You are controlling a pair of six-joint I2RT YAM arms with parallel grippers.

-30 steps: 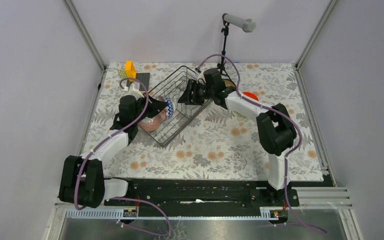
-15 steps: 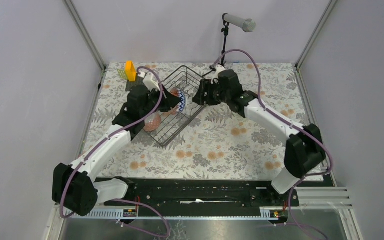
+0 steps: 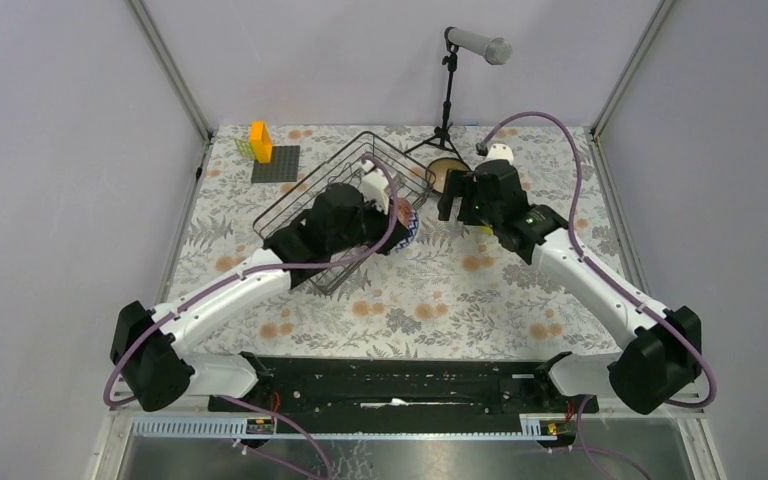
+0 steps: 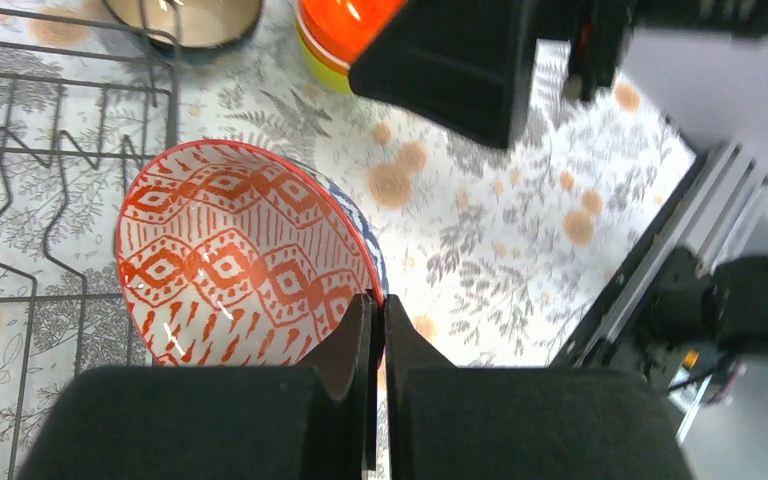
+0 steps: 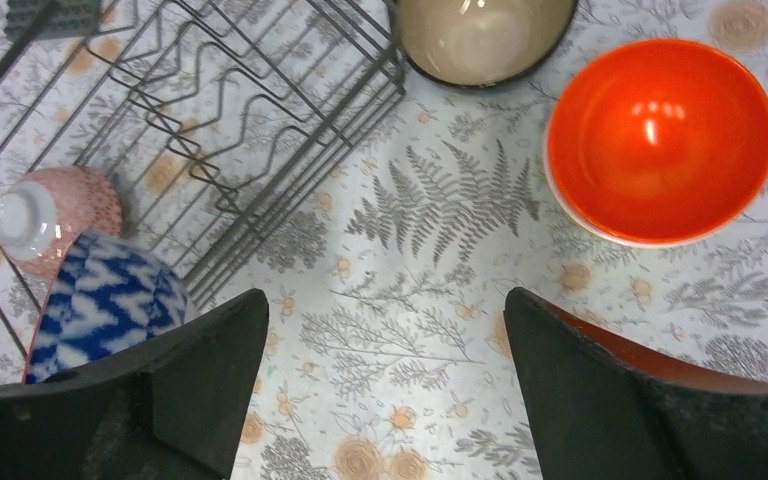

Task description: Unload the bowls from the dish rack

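Two arms are seen, and they are built alike. The left arm (image 3: 222, 290) and the right arm (image 3: 592, 282) are each made of long white parts joined by fat black parts. A thin purple cable (image 3: 535, 116) is looped along each arm. The fingers (image 5: 610, 400) are black, thick and wedge-shaped. Both arms are fixed to a black rail (image 3: 400, 378).

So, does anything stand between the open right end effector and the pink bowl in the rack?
Yes. The blue-and-white patterned bowl, held by the left end effector, partly covers the pink speckled bowl in the right wrist view, and the side wires of the dish rack lie between too.
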